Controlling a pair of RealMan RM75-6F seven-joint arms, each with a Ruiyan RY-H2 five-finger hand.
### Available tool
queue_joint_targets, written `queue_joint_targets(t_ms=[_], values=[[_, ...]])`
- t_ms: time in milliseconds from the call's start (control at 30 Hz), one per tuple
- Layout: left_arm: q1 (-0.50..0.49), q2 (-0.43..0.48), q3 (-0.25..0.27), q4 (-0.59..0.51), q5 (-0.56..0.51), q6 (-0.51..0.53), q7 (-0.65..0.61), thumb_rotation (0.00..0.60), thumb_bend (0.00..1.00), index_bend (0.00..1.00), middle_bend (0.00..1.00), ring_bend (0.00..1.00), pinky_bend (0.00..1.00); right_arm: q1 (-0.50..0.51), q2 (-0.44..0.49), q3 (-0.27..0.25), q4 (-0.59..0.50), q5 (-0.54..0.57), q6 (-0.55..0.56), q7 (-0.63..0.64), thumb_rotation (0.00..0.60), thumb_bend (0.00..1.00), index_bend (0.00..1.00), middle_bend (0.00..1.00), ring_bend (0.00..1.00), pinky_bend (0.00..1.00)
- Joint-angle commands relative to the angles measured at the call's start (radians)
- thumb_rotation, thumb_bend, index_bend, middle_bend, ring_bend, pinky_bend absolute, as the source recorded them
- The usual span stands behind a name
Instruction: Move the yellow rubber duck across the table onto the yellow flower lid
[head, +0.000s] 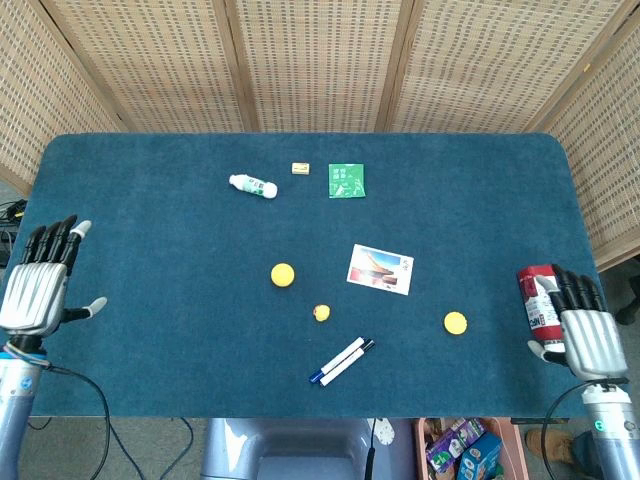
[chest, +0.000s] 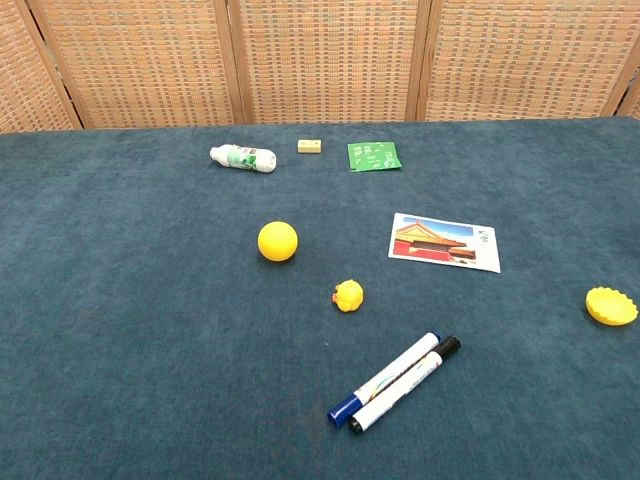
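Head view: dark teal carpeted surface (head: 150, 260) backed by woven wicker screens (head: 320, 60); left hand (head: 38, 290) and right hand (head: 583, 335) flank it, both released, fingers spread.

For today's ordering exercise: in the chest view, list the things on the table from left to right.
White bottle → yellow ball → small tan block → yellow rubber duck → green packet → postcard → yellow flower lid.
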Motion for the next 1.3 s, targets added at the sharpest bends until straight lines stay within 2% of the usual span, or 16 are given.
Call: queue_joint_targets(t_ms=[33,100,167,300,400,600,700,967,1300], values=[[0.045,0.018,0.027,0.039,0.033,0.015,-0.067,0.6,0.0,0.0,0.0,0.0,0.0,0.122,0.024,0.004,-0.051,-0.063,-0.153,0.046,0.6,0.0,0.01,0.0,0.0,0.0],[0.059,0.022,0.028,0.061,0.042,0.006,-0.102,0.6,0.0,0.0,0.0,0.0,0.0,0.228,0.048,0.012,-0.094,-0.084,-0.312,0.136,0.6,0.0,0.03,0.0,0.0,0.0],[0.067,0.034,0.027,0.07,0.058,-0.001,-0.125,0.6,0.0,0.0,0.0,0.0,0.0,0.314,0.063,0.034,-0.103,-0.086,-0.42,0.135,0.6,0.0,0.06,0.0,0.0,0.0],[0.084,0.048,0.019,0.077,0.088,0.003,-0.156,0.6,0.0,0.0,0.0,0.0,0.0,0.414,0.018,0.073,-0.107,-0.068,-0.5,0.044,0.6,0.0,0.13,0.0,0.0,0.0],[0.095,0.061,0.01,0.08,0.097,0.002,-0.18,0.6,0.0,0.0,0.0,0.0,0.0,0.486,-0.056,0.098,-0.106,-0.054,-0.542,0.018,0.6,0.0,0.2,0.0,0.0,0.0],[0.113,0.084,-0.006,0.082,0.116,-0.006,-0.232,0.6,0.0,0.0,0.0,0.0,0.0,0.607,-0.232,0.111,0.009,-0.073,-0.582,-0.028,0.6,0.08,0.31,0.0,0.0,0.0],[0.119,0.093,-0.011,0.084,0.127,-0.016,-0.254,0.6,0.0,0.0,0.0,0.0,0.0,0.64,-0.294,0.106,0.06,-0.064,-0.592,-0.064,0.6,0.1,0.32,0.0,0.0,0.0],[0.126,0.105,-0.022,0.087,0.14,-0.035,-0.281,0.6,0.0,0.0,0.0,0.0,0.0,0.695,-0.399,0.08,0.174,-0.05,-0.617,-0.163,0.6,0.15,0.33,0.0,0.0,0.0],[0.137,0.11,-0.033,0.084,0.158,-0.052,-0.292,0.6,0.0,0.0,0.0,0.0,0.0,0.714,-0.465,0.012,0.285,-0.129,-0.549,-0.192,0.6,0.17,0.35,0.0,0.0,0.0]])
